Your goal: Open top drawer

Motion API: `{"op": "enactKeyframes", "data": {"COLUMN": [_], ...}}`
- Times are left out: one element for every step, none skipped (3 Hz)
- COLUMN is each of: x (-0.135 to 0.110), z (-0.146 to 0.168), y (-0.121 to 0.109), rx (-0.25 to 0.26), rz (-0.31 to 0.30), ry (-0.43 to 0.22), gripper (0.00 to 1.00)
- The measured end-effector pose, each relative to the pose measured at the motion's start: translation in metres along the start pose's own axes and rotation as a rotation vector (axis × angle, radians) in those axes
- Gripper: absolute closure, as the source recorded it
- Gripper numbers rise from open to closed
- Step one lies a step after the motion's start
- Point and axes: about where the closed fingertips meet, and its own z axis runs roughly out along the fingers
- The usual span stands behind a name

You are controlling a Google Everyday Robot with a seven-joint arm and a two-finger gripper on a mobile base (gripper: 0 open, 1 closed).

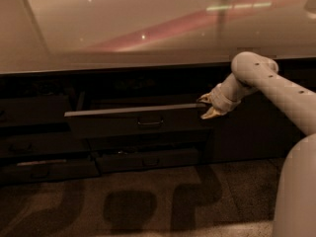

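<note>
While the top drawer [113, 125] juts partly out, the gripper [207, 108] holds closed fingers [212, 114] on its right edge.

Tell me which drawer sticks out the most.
The top drawer, just under the counter, with the gripper at its right end. Its front stands well forward; the drawers below sit further back.

No text, labels or numbers readable, gripper [203, 108] at right end of top drawer [123, 126]
</note>
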Motion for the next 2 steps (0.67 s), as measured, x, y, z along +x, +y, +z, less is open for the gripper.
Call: {"op": "enactKeyframes", "data": {"x": [-0.0013, -0.002], "z": [-0.0028, -0.0015], "y": [-0.0003, 0.0086], "rx": [0.0, -0.004], "rz": [0.0, -0.006], "ry": [0.0, -0.007], "gripper": [1.0, 1.0]}}
